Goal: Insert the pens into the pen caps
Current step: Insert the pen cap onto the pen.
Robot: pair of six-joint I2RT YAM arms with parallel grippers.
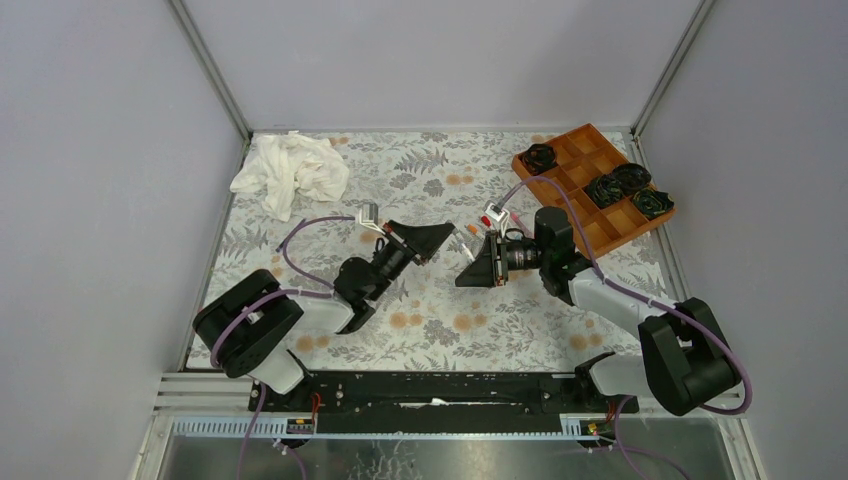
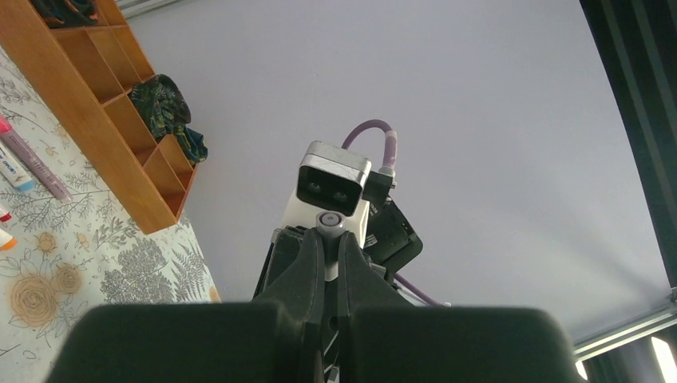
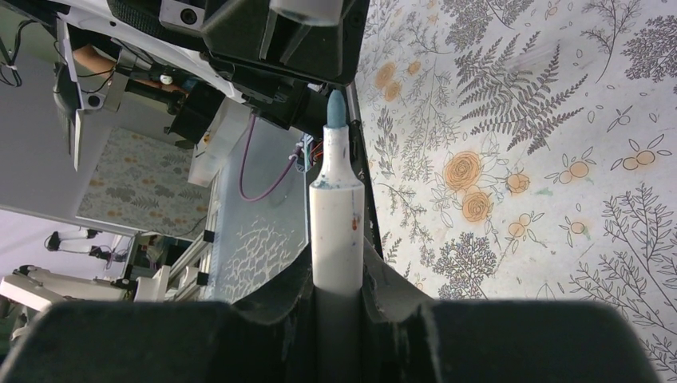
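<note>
top view: the left fingers [image 1: 430,238] and right fingers [image 1: 480,265] face each other tip to tip above the middle of the floral bench [image 1: 440,330]. left wrist view: the left fingers [image 2: 307,271] are pressed together on a pale pen cap [image 2: 330,223], held at their tips with its end towards the right arm's wrist camera. right wrist view: the right fingers [image 3: 395,291] are clamped on the white barrel of a pen [image 3: 337,215], whose pale blue tip points at the pen cap [image 3: 307,8] but stops short of it, not inserted. loose pens [image 1: 492,215] lie on the bench just beyond the fingers, near an orange tray [image 1: 585,150] at the far right holding black rosettes [image 1: 605,188]. a crumpled white cloth [image 1: 290,170] lies at the far left.
</note>
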